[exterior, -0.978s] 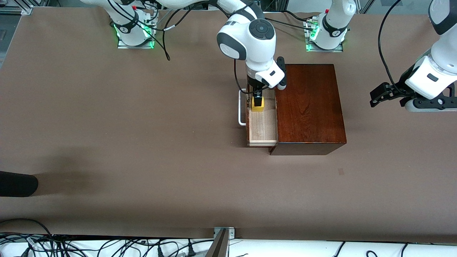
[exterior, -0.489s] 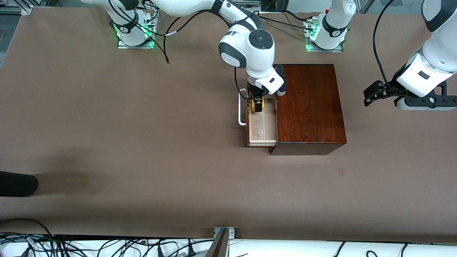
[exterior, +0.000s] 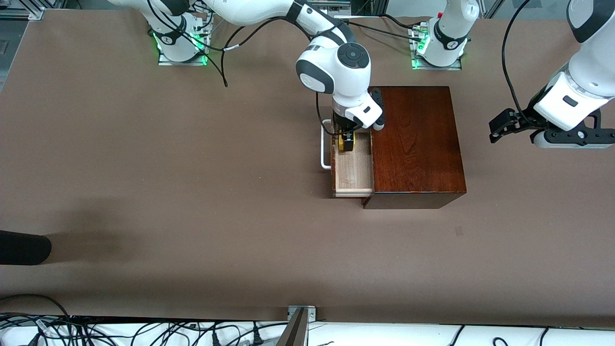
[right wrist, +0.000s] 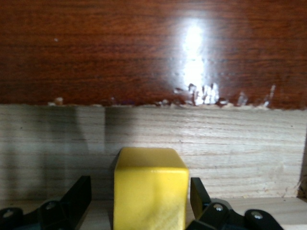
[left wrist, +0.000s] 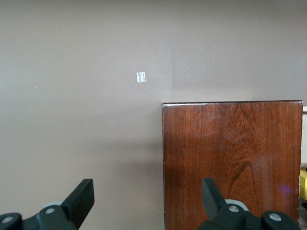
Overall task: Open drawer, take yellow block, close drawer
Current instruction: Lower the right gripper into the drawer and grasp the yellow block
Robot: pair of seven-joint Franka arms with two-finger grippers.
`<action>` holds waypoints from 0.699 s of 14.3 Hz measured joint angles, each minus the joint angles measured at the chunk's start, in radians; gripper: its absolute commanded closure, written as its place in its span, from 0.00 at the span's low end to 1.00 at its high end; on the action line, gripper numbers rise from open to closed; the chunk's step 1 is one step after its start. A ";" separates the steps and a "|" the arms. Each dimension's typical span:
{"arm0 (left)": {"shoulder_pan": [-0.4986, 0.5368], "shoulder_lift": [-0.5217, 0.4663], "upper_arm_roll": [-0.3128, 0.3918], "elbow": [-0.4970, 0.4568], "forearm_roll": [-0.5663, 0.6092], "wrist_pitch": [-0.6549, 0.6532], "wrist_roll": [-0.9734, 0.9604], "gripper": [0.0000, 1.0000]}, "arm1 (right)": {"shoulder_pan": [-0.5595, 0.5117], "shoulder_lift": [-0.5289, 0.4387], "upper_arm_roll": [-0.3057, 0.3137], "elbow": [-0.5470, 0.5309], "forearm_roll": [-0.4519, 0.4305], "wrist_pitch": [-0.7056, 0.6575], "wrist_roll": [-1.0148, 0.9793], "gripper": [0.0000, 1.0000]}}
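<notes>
The dark reddish-brown wooden box [exterior: 415,144] has its drawer [exterior: 354,173] pulled out toward the right arm's end, showing the white handle [exterior: 324,144] and the pale wood inside. The yellow block [exterior: 347,144] sits in the drawer's part farthest from the front camera. My right gripper [exterior: 347,138] reaches down into the drawer and straddles the block [right wrist: 149,189]. Its fingers [right wrist: 81,191] are open: one has a clear gap to the block, the other stands almost against it. My left gripper [exterior: 499,129] hangs open over bare table beside the box [left wrist: 230,158] and holds nothing.
A small pale tape mark [exterior: 459,231] lies on the table nearer the front camera than the box. A black object [exterior: 24,247] juts in at the right arm's end. Cables run along the table's near edge.
My right gripper has sunk lower into the drawer around the yellow block, and its fingers have drawn in toward it. The left arm shifted slightly toward the box, then stopped.
</notes>
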 measured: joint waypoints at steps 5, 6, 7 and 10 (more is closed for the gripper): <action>0.000 0.000 0.000 0.000 0.000 0.000 0.000 0.00 | 0.002 0.000 -0.003 0.015 -0.001 -0.002 0.000 1.00; 0.000 0.000 0.000 0.000 0.000 0.000 0.000 0.00 | 0.002 -0.002 -0.003 0.021 -0.001 -0.009 0.001 1.00; 0.000 0.000 0.000 0.000 0.000 0.000 0.000 0.00 | 0.002 -0.006 -0.003 0.033 -0.001 -0.022 0.008 1.00; 0.000 0.000 0.000 0.000 0.000 -0.009 0.000 0.00 | 0.004 -0.050 -0.001 0.093 0.000 -0.120 0.064 1.00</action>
